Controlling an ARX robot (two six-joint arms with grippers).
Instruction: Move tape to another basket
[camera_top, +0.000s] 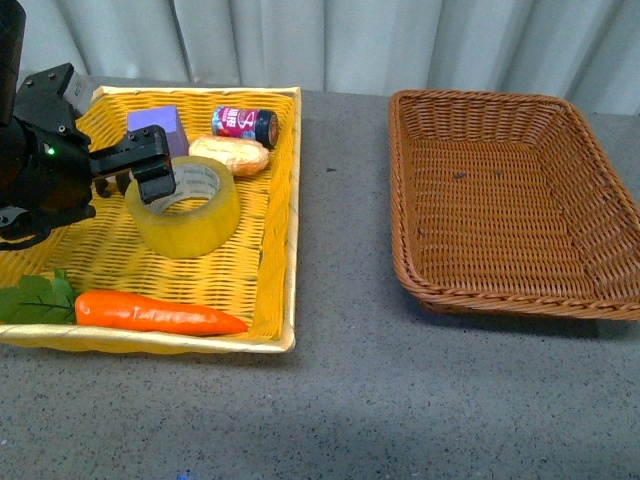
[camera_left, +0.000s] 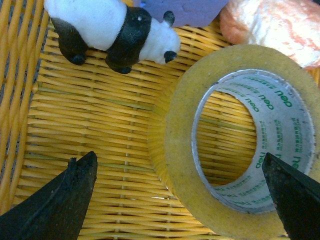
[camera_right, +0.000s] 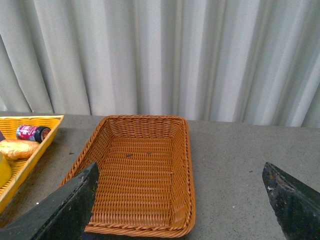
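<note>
Yellow basket (camera_left: 90, 115): panda (camera_left: 107, 30) near tape (camera_left: 177, 130), wrist-view only

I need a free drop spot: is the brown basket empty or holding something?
Empty. The brown basket shows only bare weave, apart from a couple of tiny dark specks, in the front and right wrist views.

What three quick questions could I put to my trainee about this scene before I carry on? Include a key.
1. Fill in: the tape lies in the ___ basket.
2. True or false: the left gripper is shut on the tape.
3. The brown basket holds: A no objects; B the tape; C the left gripper.
Key: 1 yellow basket; 2 false, it is open; 3 A.
</note>
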